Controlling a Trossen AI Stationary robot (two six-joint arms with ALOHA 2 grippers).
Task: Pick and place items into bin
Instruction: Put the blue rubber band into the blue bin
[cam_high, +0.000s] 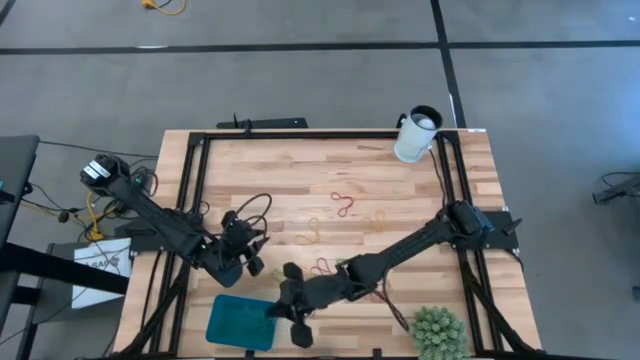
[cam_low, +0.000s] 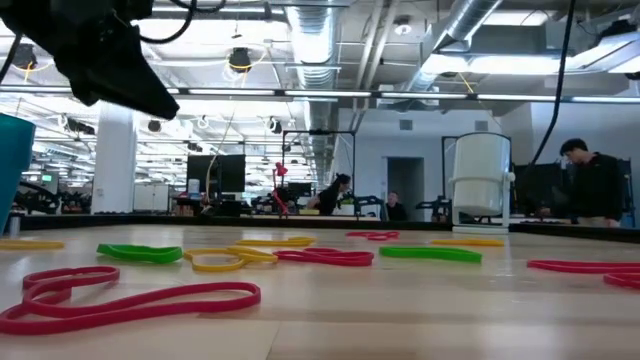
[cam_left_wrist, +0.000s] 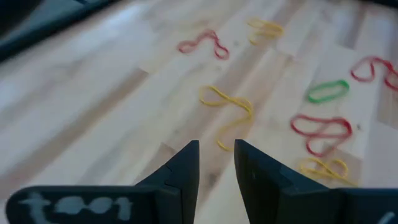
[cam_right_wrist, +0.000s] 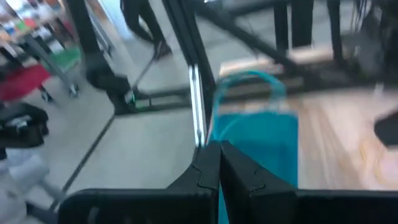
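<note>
The right gripper (cam_high: 297, 322) is at the near edge of the table (cam_high: 300, 170), just beside the teal tray (cam_high: 240, 322), at its right end. Its jaws are closed together, tip against tip, and in the right wrist view nothing can be seen between the fingers (cam_right_wrist: 208, 168). In that view the tray (cam_right_wrist: 258, 134) lies directly ahead of the closed tips.

The left gripper (cam_high: 250, 262) is above bare wood beyond the tray on the left part of the table. Its jaws stand a little apart with a narrow gap, and they hold nothing. Straight ahead of them lies a twisted yellow band (cam_left_wrist: 229, 112) on the wood. Farther from the jaws are a red band (cam_left_wrist: 202, 43), a green band (cam_left_wrist: 328, 91) and a red double loop (cam_left_wrist: 320, 132).

A white cup (cam_high: 416, 135) stands at the far edge of the table and a green plant (cam_high: 438, 332) at the near right corner.
</note>
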